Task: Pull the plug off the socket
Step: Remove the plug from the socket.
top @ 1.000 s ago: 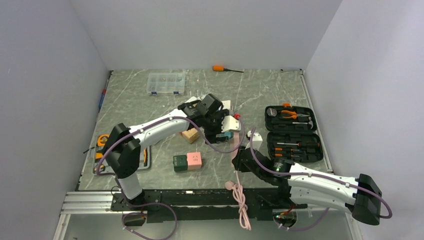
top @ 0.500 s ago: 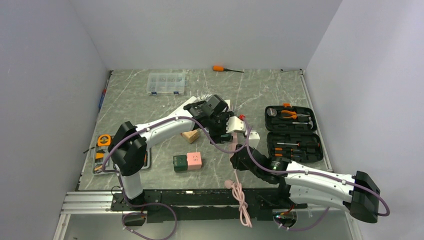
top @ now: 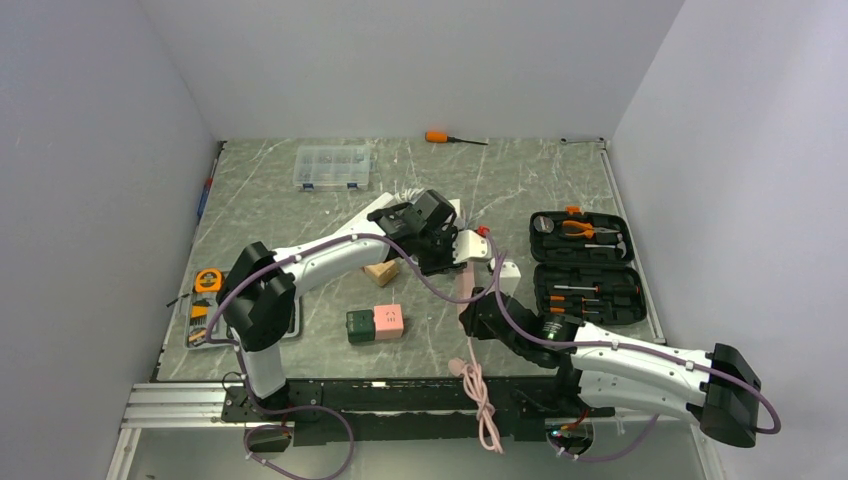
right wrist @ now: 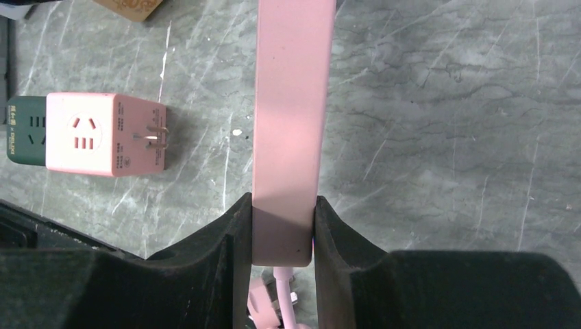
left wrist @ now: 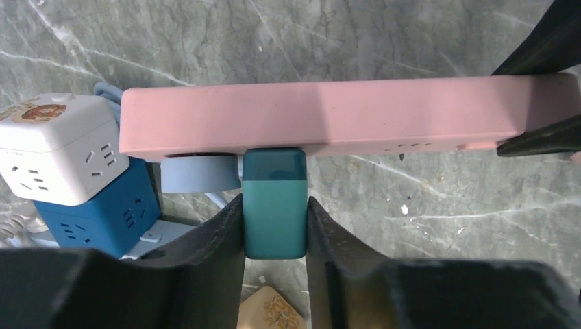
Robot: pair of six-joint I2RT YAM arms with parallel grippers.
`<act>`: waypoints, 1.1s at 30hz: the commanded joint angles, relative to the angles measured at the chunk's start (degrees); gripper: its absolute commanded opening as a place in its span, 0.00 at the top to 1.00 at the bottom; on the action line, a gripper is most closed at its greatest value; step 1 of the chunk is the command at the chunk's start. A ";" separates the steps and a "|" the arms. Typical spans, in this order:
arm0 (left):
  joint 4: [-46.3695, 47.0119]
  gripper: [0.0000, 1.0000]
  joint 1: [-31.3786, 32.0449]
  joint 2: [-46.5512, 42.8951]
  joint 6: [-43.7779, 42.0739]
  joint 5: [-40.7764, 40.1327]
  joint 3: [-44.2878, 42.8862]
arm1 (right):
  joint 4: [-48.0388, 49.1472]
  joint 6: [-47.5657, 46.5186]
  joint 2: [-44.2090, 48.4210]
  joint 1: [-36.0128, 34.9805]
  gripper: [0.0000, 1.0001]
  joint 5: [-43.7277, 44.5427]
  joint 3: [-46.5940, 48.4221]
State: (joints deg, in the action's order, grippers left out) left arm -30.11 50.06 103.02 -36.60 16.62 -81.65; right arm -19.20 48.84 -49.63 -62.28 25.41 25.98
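- Top external: teal plug hard to make out under left gripper.
- Left wrist: plug seated in pink power strip; gripper fingers pressed on both its sides.
- Pale-blue plug beside it, half under strip.
- Right wrist: right gripper clamped on strip's cord end; far end cut off.
- White cube socket, blue cube socket off strip's end; pink cube adapter beside strip, apart.

L pincer & R pincer both at pink strip.
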 commanded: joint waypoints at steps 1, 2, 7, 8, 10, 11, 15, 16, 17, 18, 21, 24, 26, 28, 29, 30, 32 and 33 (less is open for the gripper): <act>2.57 0.71 0.03 0.62 1.29 -0.02 -1.77 | 11.53 -1.35 2.34 -0.56 1.00 -2.42 1.05; 2.53 0.77 0.03 0.49 1.53 0.14 -2.11 | 11.94 -0.98 2.57 -0.56 1.00 -2.40 0.47; 0.91 0.92 0.04 -0.52 2.57 1.17 -2.98 | 14.14 0.88 4.75 0.09 0.88 -2.26 -2.42; 1.07 0.93 0.03 -0.88 2.78 1.34 -2.65 | 14.71 1.11 5.32 0.32 0.78 -2.29 -2.95; 1.26 0.93 0.16 -1.57 2.76 1.48 -2.06 | 15.88 1.75 6.31 1.08 0.46 -2.08 -4.16; 1.29 0.94 0.13 -1.75 2.72 1.48 -1.88 | 16.45 2.04 6.72 1.58 0.37 -2.22 -4.64; 0.94 0.96 0.17 -2.27 2.26 1.59 -1.77 | 18.41 1.51 6.32 4.29 0.26 -3.95 -5.58; 0.86 0.96 0.15 -2.36 2.03 1.58 -1.64 | 18.86 0.98 5.89 4.97 0.25 -4.81 -5.54; 0.77 0.96 0.19 -2.43 1.85 1.63 -1.55 | 18.93 0.47 5.07 5.71 0.25 -5.68 -5.39; 0.74 0.97 0.21 -2.52 1.71 1.58 -1.46 | 19.68 0.06 4.18 6.63 0.25 -6.32 -5.14; 0.50 0.97 0.32 -2.82 1.62 1.57 -1.24 | 21.42 -1.18 1.11 8.74 0.25 -7.78 -4.71; 0.27 0.98 0.43 -3.24 1.61 1.70 -1.17 | 23.92 -2.64 -2.26 11.32 0.27 -10.24 -4.58; 0.00 0.98 0.47 -3.48 1.77 1.83 -1.18 | 25.92 -3.61 -4.48 12.96 0.31 -11.19 -4.26; -0.26 0.98 0.58 -3.71 1.67 1.96 -1.23 | 27.43 -4.28 -6.84 14.38 0.36 -11.46 -3.76; -0.43 0.98 0.62 -3.76 1.63 1.93 -1.23 | 28.07 -4.53 -7.90 14.91 0.40 -11.62 -3.49; -0.47 0.98 0.57 -3.91 1.50 1.97 -1.20 | 29.22 -4.95 -9.31 15.50 0.44 -11.81 -3.18; -0.55 0.98 0.56 -4.05 1.57 1.96 -1.28 | 31.18 -5.15 -11.20 16.01 0.50 -12.46 -2.69; -0.67 0.98 0.56 -4.08 1.70 2.07 -1.32 | 31.95 -5.16 -12.10 16.11 0.54 -12.79 -2.36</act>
State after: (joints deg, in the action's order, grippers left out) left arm -30.87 50.46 103.00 -35.22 17.06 -81.67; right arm 5.61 45.63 -59.07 -47.07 14.41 20.84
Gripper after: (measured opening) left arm 0.338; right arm 0.521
